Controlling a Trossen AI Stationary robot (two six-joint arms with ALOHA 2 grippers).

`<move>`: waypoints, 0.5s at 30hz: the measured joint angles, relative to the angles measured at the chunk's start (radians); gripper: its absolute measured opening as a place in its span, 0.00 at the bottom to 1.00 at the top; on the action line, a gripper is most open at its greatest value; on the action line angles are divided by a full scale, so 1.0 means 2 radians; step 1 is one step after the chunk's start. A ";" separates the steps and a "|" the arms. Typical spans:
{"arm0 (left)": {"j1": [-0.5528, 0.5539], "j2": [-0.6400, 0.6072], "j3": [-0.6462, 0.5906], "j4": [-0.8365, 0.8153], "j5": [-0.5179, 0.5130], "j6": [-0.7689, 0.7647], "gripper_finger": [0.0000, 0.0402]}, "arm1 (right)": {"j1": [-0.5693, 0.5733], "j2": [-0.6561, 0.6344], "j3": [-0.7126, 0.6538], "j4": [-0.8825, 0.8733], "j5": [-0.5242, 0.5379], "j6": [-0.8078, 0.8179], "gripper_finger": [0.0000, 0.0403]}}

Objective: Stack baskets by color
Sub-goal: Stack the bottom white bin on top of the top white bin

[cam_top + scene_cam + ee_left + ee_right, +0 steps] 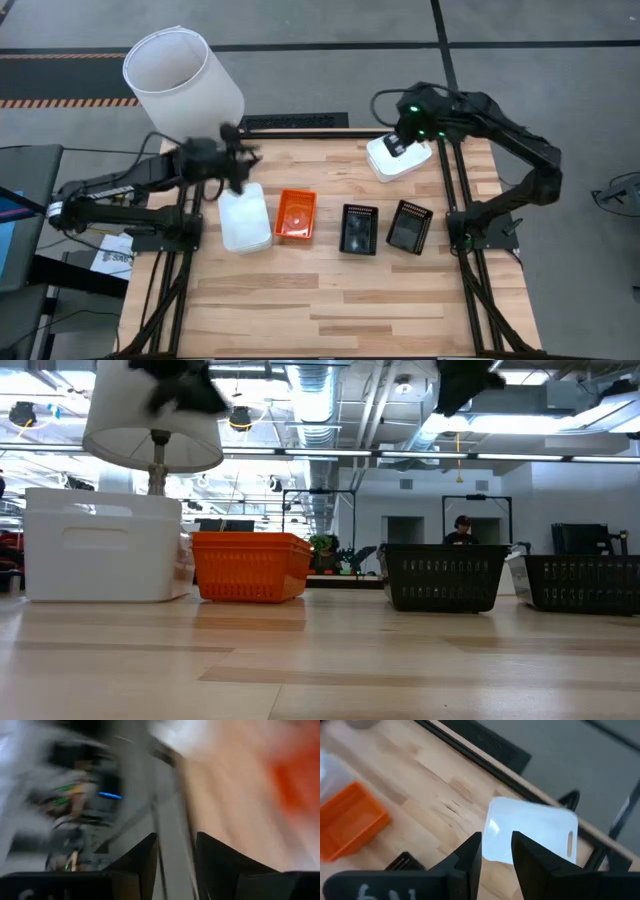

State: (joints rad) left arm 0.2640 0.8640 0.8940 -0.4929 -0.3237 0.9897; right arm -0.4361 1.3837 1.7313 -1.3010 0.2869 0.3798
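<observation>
My right gripper [398,145] hangs over the table's far right part, part open above a white basket [398,160] that shows in the right wrist view as a white basket [535,832]. My left gripper [238,168] is open with nothing between its fingers, above the far end of another white basket [245,220]. To the right of that one, an orange basket [296,214] and two black baskets [359,229] [409,226] rest on their bottoms in a row across the table's middle. In the low view both grippers show only as dark shapes at the top. My right gripper has nothing between its two fingers. The fingers come slanting down from the table's right. The basket below them rests on the table near its far edge.
A big white lampshade [180,80] stands off the table's far left corner, close behind my left arm. The table's near half [330,310] is bare wood. A black frame bar [295,122] runs along the far edge.
</observation>
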 joint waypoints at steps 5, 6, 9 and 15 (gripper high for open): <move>0.065 0.008 0.001 0.243 0.040 -0.286 0.31 | -0.022 0.075 0.000 -0.014 -0.034 0.003 0.32; 0.077 0.010 0.001 0.268 0.047 -0.352 0.31 | -0.027 0.095 -0.001 -0.018 -0.040 -0.008 0.32; 0.112 0.011 0.000 0.282 0.079 -0.491 0.31 | -0.038 0.152 -0.001 -0.022 -0.046 -0.035 0.32; 0.126 0.011 0.000 0.268 0.133 -0.608 0.31 | -0.066 0.245 -0.001 -0.016 -0.115 -0.075 0.33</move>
State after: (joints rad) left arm 0.5150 0.8856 0.8936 0.0434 -0.0583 -0.2259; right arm -0.5676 1.8737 1.7294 -1.3320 0.0562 0.2298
